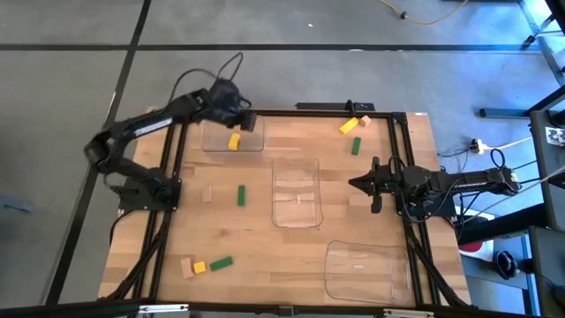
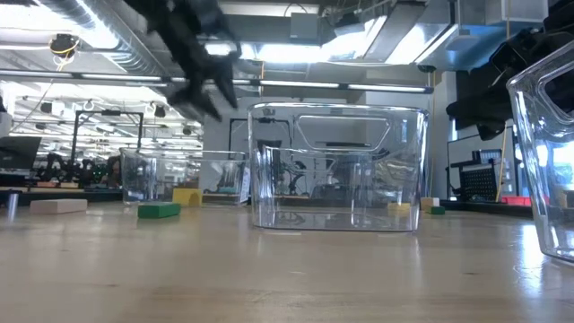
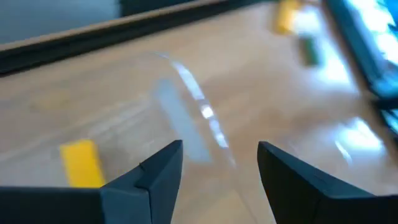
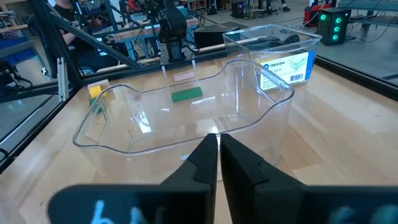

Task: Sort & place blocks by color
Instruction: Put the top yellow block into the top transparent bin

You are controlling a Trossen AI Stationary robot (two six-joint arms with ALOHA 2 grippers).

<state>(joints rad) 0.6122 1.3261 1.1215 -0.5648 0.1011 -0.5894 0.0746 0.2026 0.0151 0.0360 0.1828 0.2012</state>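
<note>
My left gripper hangs open over the far right part of the far-left clear tray. One yellow block lies on that tray's floor. In the left wrist view the open fingers stand above the tray's rim. My right gripper is shut and waits right of the middle tray, touching nothing. On the table lie a green block and a pale tan block. Yellow, tan and green blocks sit far right. Tan, yellow and green blocks sit near left.
A third clear tray stands at the near right. The table has a black frame along its edges. Bare wood lies between the middle tray and the left blocks. Cables run on the floor beyond the far edge.
</note>
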